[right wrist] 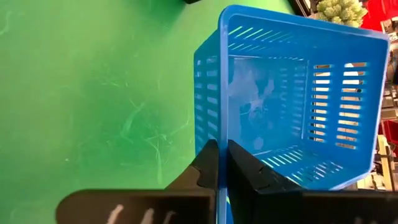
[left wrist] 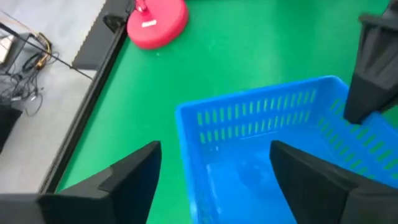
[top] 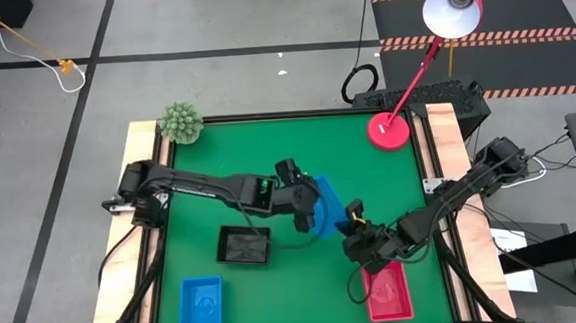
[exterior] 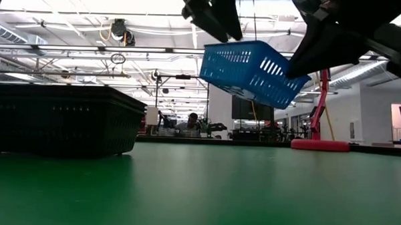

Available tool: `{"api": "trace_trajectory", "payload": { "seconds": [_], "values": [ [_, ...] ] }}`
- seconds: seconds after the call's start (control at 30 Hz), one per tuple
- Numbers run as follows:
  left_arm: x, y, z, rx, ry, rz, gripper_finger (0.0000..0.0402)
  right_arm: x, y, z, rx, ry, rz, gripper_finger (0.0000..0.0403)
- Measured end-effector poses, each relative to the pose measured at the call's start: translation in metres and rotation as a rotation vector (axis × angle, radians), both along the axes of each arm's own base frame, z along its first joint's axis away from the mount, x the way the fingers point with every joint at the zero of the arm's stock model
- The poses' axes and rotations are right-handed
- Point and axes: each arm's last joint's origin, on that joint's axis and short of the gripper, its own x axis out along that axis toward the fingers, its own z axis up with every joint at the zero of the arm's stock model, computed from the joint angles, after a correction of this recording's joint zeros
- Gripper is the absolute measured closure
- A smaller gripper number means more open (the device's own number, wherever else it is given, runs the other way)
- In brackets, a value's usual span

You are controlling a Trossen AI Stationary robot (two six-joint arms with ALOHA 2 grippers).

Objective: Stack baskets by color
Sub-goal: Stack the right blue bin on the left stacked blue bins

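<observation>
A blue basket hangs tilted above the middle of the green table, clear of it in the low view. My right gripper is shut on it, reaching in from the table's right. My left gripper stands open at the basket's other end. One of its fingers is over the basket's inside and the other is outside the end wall; neither touches it. My right gripper pinches one side wall of the blue basket at its rim, with one finger inside the basket and one outside. The fingers slant down from the table's right and near side. The basket is lifted clear of the table and tilted.
A black basket sits left of centre. Another blue basket lies at the near left and a red basket at the near right, under my right arm. The red lamp base and a green plant stand at the far edge.
</observation>
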Motion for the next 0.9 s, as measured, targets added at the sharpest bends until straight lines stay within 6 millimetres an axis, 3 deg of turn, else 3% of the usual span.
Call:
{"api": "trace_trajectory", "payload": {
  "seconds": [0.17, 0.6, 0.9],
  "values": [
    [0.006, 0.009, -0.010, -0.017, 0.012, 0.044, 0.0107, 0.000, 0.000, 0.000, 0.003, -0.004, -0.001, 0.0399],
    [0.007, 0.042, -0.014, -0.284, 0.031, 0.066, 0.0228, 0.001, 0.001, 0.001, 0.002, -0.005, 0.015, 0.0399],
    [0.005, 0.068, -0.016, -0.427, 0.051, 0.072, 0.0241, 0.001, 0.001, 0.000, 0.007, 0.013, 0.038, 0.0399]
  ]
}}
